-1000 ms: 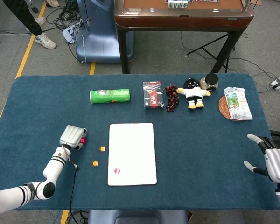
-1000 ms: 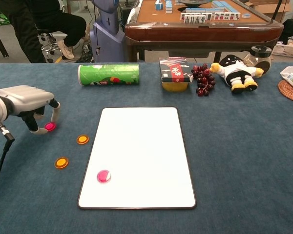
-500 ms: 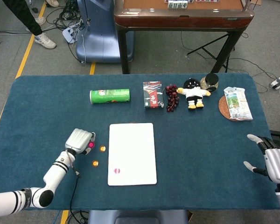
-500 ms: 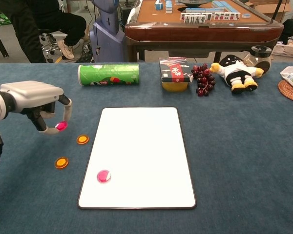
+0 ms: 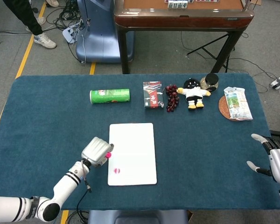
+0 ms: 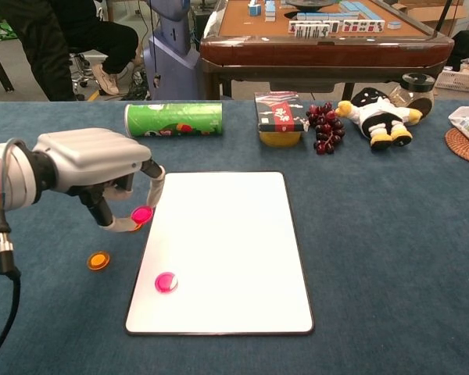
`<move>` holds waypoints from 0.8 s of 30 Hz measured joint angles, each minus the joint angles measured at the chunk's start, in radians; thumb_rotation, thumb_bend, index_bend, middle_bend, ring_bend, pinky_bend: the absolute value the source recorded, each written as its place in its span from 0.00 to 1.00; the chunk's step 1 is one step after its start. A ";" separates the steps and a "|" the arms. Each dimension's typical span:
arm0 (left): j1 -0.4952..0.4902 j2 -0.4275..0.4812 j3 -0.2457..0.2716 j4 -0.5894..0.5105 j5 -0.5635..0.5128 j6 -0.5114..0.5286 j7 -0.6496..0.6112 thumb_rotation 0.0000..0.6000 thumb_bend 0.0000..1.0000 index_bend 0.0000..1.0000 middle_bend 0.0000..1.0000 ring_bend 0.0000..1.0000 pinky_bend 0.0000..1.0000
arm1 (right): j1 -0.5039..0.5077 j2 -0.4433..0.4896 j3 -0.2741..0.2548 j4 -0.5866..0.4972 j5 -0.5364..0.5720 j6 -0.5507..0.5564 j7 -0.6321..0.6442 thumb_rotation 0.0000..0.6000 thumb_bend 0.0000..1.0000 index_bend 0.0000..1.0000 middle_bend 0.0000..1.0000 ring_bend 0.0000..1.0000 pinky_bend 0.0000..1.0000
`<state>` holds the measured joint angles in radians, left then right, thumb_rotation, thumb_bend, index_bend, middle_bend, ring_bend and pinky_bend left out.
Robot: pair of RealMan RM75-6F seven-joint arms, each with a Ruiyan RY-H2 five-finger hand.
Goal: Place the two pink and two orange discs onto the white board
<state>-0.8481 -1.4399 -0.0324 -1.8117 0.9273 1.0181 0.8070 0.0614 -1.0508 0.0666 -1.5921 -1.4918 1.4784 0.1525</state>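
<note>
My left hand (image 5: 96, 151) (image 6: 102, 164) hovers over the left edge of the white board (image 5: 135, 144) (image 6: 227, 234) and pinches a pink disc (image 5: 108, 155) (image 6: 141, 214). A second pink disc (image 5: 117, 171) (image 6: 166, 282) lies on the board near its front left corner. One orange disc (image 6: 98, 260) rests on the blue cloth left of the board; the other orange disc is hidden behind my left hand. My right hand (image 5: 274, 158) is at the table's right edge, fingers spread and holding nothing.
Along the back of the table lie a green chip can (image 5: 110, 96) (image 6: 173, 119), a red box (image 5: 152, 94), dark grapes (image 5: 171, 97), a plush toy (image 5: 193, 93), a jar (image 5: 210, 81) and a snack bag on a coaster (image 5: 236, 104).
My left hand has carried the pink disc rightward and nearer, from beside the orange discs to the board's left edge. It now covers the orange discs in the head view. The right hand barely shifted.
</note>
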 measured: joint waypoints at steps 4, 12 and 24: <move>-0.016 -0.037 0.004 0.007 -0.021 0.002 0.030 1.00 0.32 0.60 1.00 1.00 1.00 | -0.003 0.004 0.000 -0.001 0.001 0.003 0.006 1.00 0.00 0.22 0.28 0.22 0.41; -0.044 -0.091 0.005 0.045 -0.068 -0.003 0.059 1.00 0.32 0.61 1.00 1.00 1.00 | -0.007 0.010 0.004 0.003 0.006 0.006 0.024 1.00 0.00 0.22 0.28 0.22 0.41; -0.072 -0.129 0.017 0.095 -0.122 0.004 0.110 1.00 0.32 0.61 1.00 1.00 1.00 | -0.009 0.013 0.006 0.005 0.005 0.007 0.037 1.00 0.00 0.22 0.28 0.22 0.41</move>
<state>-0.9198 -1.5687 -0.0158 -1.7162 0.8055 1.0222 0.9174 0.0529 -1.0378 0.0721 -1.5867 -1.4870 1.4859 0.1895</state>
